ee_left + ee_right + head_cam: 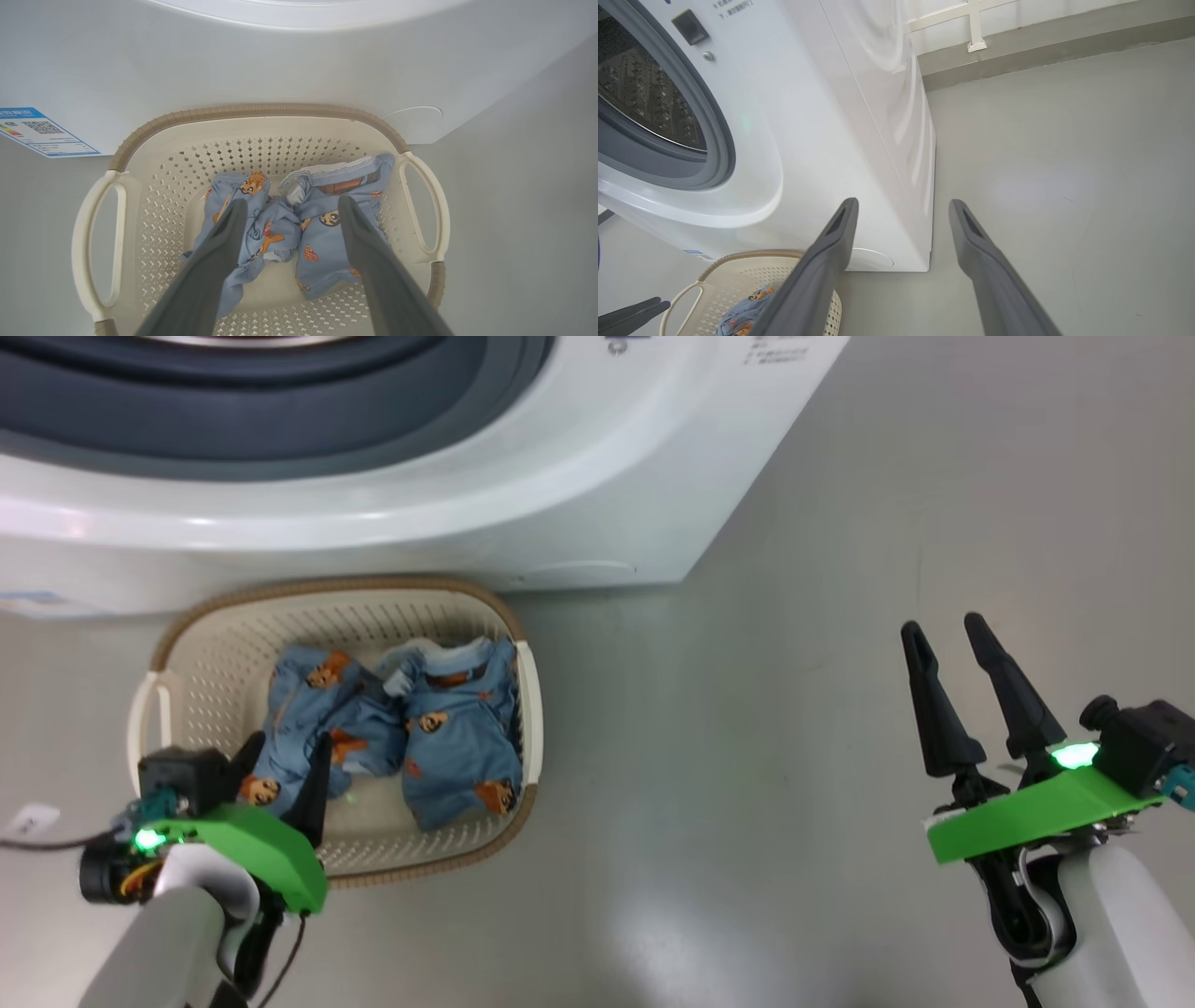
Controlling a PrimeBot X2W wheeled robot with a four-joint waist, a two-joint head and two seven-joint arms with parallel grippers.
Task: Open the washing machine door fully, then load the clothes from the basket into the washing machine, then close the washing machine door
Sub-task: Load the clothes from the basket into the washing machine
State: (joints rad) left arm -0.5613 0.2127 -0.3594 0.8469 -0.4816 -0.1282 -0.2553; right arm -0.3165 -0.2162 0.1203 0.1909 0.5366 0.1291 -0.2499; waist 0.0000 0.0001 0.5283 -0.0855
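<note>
blue label (44, 133) on washing machine (280, 60), print illegible

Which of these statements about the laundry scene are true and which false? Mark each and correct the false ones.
1. The two light-blue bear-print garments lie in the cream perforated plastic basket. True.
2. The left gripper is shut on a garment. False: its jaws stand open above the garments.
3. The basket stands in front of the big white front-loading washing machine. True.
4. The right gripper hangs over the basket. False: it is open over the grey floor, right of the basket.
</note>
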